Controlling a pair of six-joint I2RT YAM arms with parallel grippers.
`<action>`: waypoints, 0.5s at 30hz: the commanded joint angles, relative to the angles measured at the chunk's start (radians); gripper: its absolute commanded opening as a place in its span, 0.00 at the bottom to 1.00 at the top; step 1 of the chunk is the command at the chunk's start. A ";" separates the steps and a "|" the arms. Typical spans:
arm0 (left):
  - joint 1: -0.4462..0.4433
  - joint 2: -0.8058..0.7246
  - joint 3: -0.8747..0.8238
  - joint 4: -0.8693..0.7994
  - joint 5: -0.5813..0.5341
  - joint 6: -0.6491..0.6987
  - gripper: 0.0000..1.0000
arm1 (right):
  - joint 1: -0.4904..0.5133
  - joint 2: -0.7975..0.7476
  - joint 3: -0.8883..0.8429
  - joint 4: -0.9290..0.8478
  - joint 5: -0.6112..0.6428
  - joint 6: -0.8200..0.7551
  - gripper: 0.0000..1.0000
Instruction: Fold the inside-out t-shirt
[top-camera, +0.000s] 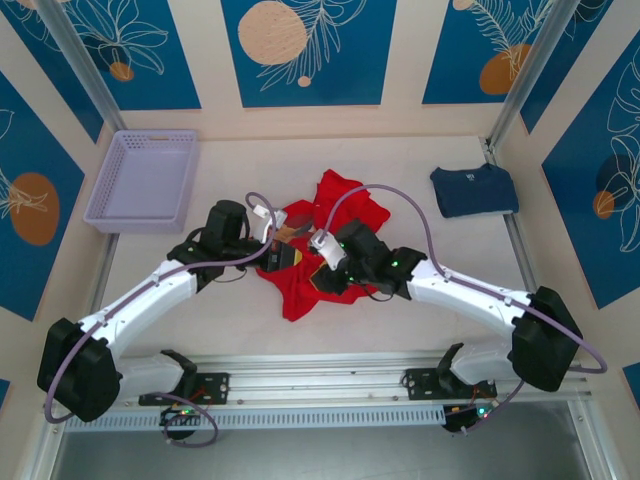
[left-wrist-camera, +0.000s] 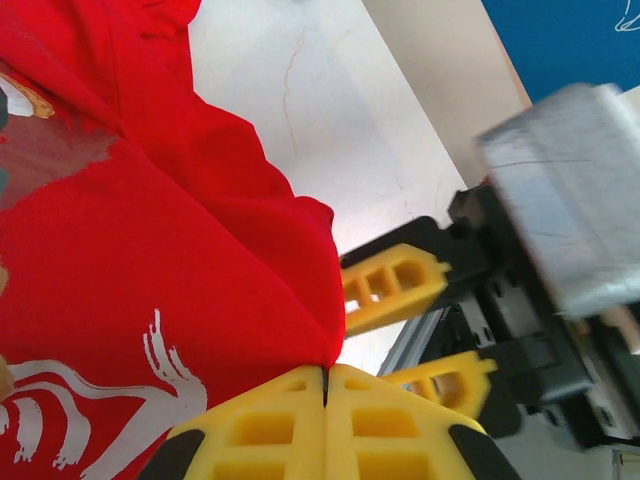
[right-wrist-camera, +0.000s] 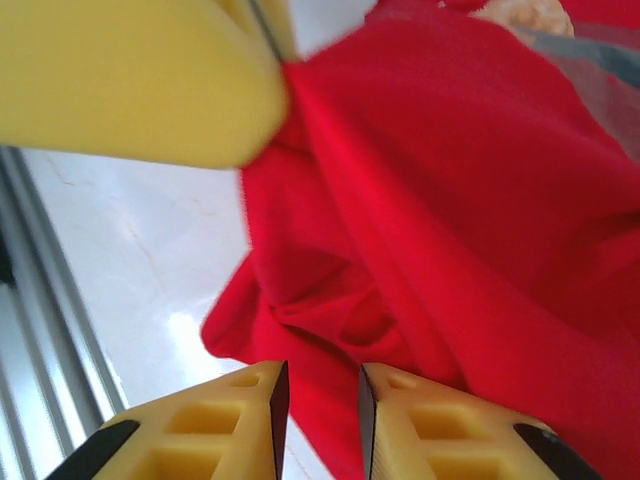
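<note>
Far to the left of both sets of fingers, a lavender basket sits on the table, well apart from the work.

Left gripper: its fingers are pressed together with no gap, and a tapered edge of the inside-out t-shirt runs straight into the seam between their tips. The cloth is clamped there. It spreads away from the tips to the left in the wrist view, with a white print on the fabric just beside the left finger.

Seen from above, the inside-out t-shirt lies crumpled in the middle of the table, bunched between and beyond the two grippers, which face each other close together over it.

Right gripper: its fingers stand slightly apart with a narrow gap between them. Red folds lie just past the tips and to their right; no cloth is seen caught between the pads. The left wrist view shows the same two fingers parted, just right of the pinched edge.

Well to the right of the right fingers and farther back, a folded navy t-shirt lies flat, untouched.
</note>
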 joint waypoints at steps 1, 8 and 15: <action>0.007 -0.003 0.033 0.001 0.019 -0.002 0.00 | 0.001 0.015 0.052 0.008 0.058 -0.033 0.31; 0.007 -0.002 0.030 0.009 0.022 -0.003 0.00 | -0.007 0.065 0.075 0.014 0.097 -0.034 0.27; 0.007 -0.004 0.033 -0.016 -0.041 -0.005 0.00 | -0.018 0.021 0.064 -0.003 0.044 -0.017 0.00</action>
